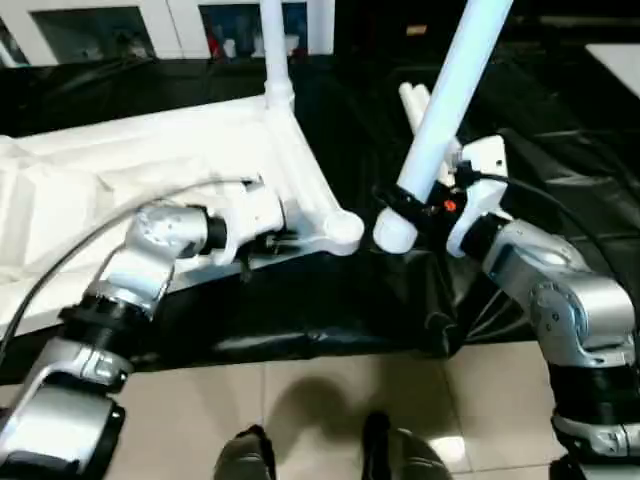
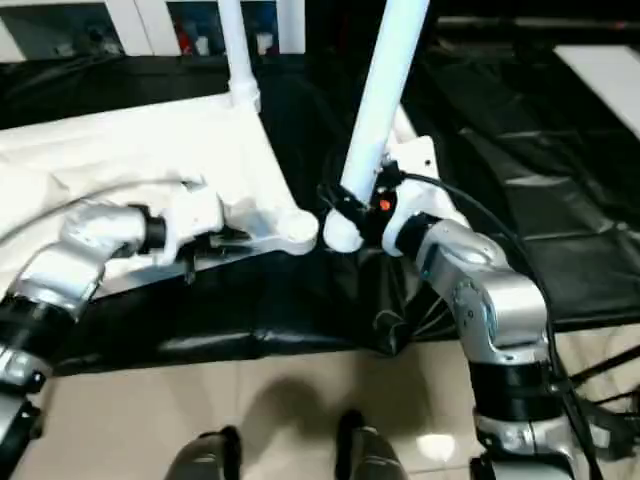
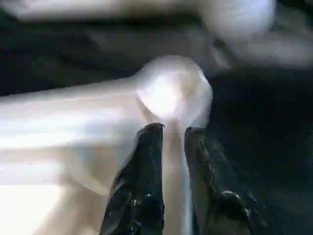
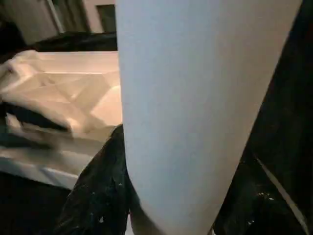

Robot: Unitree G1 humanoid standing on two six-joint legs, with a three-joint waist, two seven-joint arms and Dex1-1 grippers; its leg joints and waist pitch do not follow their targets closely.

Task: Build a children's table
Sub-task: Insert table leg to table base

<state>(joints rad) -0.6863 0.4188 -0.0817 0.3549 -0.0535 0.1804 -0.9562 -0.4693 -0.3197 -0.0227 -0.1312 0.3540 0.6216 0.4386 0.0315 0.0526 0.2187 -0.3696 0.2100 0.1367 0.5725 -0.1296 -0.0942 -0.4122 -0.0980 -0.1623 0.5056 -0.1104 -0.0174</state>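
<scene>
Lying underside-up, white ribbed tabletop (image 1: 150,170), one tubular leg (image 1: 275,50) socketed upright.

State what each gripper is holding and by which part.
The right gripper clamps a white table leg just above its lower end. The left gripper sits at the tabletop's corner socket; a hold cannot be told.

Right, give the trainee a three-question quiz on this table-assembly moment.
1. True or false: a leg already stands upright in a far corner of the tabletop.
2. What does the right gripper hold? A) a loose leg B) the tabletop's edge C) nothing
3. Which part of the tabletop lies closest to the lower end of the held leg?

Key
1. True.
2. A: its black fingers clamp the leg just above the lower end.
3. The near round corner socket, beside the left gripper.
</scene>
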